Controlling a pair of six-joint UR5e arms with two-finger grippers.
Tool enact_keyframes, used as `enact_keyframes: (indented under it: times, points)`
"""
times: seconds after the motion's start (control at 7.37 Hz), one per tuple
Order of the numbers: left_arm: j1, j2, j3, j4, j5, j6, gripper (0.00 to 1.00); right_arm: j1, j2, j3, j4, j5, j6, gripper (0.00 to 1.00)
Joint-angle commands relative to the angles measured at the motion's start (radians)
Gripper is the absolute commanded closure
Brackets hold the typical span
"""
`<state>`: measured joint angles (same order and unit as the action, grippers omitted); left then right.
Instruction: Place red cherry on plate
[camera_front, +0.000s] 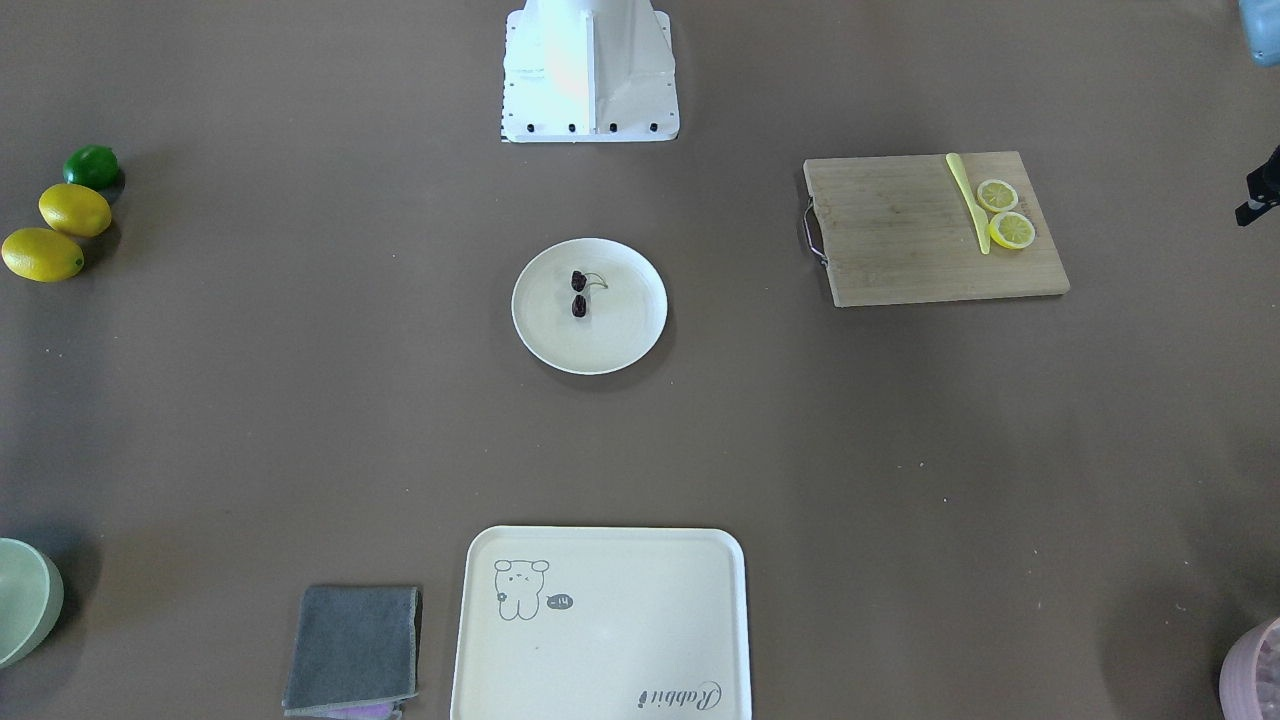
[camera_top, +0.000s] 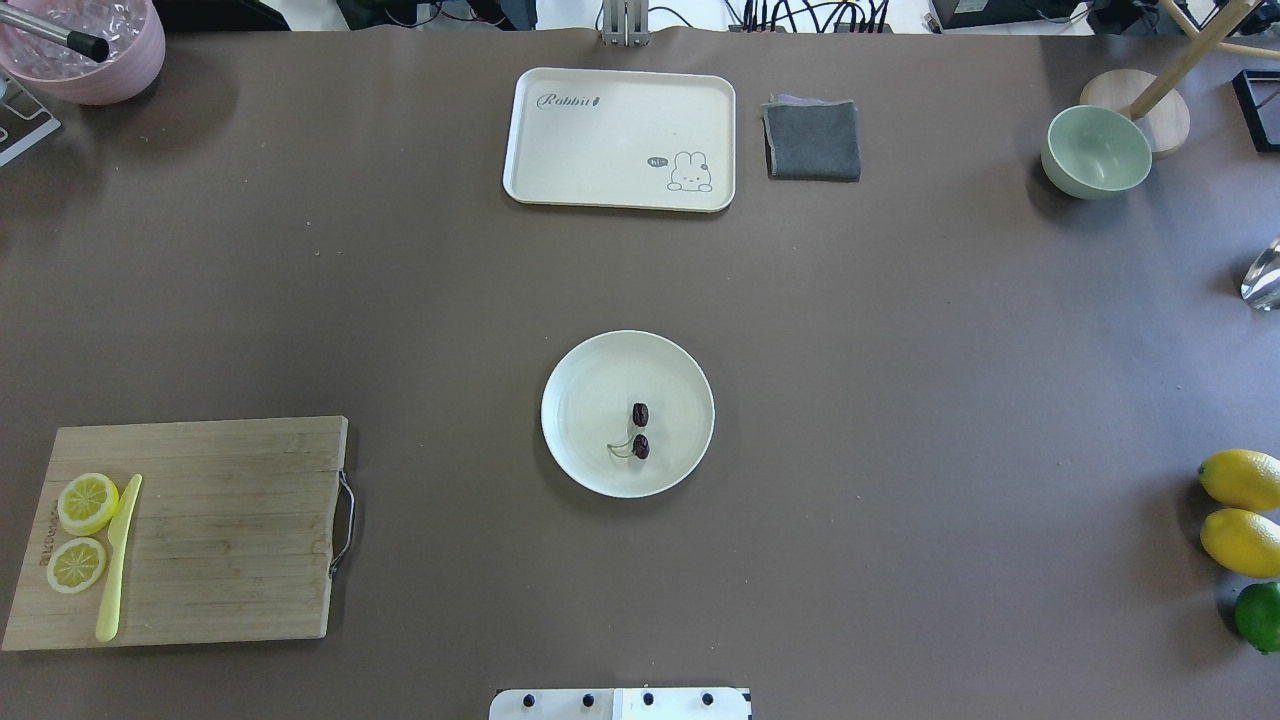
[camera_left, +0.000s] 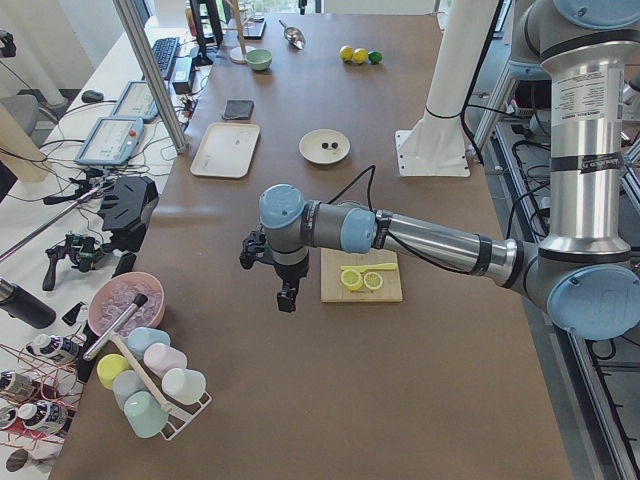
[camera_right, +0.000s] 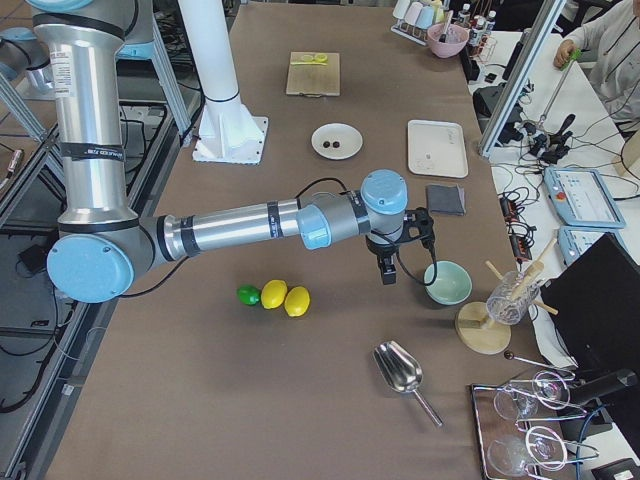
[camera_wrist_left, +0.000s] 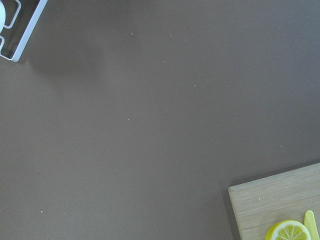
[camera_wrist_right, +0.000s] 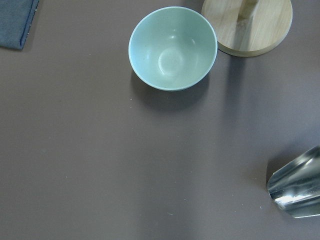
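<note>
The red cherry, two dark maroon fruits on one thin green stem, lies inside the round cream plate at the table's middle, also seen as cherry on plate. No gripper is near it. My left gripper hangs above bare table beside the cutting board, far from the plate. My right gripper hangs over the table near the green bowl, away from the plate. I cannot tell whether either gripper is open or shut.
A wooden cutting board carries two lemon slices and a yellow knife. A cream tray, grey cloth, green bowl, two lemons, a lime and a metal scoop ring the table.
</note>
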<state>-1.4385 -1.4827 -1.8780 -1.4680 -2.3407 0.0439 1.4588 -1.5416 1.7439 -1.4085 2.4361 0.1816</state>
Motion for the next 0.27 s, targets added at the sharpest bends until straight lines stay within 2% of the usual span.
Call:
enact_keyframes:
  times: [0.0, 0.14]
  points:
    - [0.000, 0.001, 0.000, 0.000, 0.001, 0.001, 0.03, 0.000, -0.005, 0.005, 0.000, 0.000, -0.001, 0.00]
    - [0.001, 0.001, 0.002, 0.000, 0.003, 0.001, 0.03, 0.000, -0.005, 0.005, 0.000, 0.000, -0.001, 0.00]
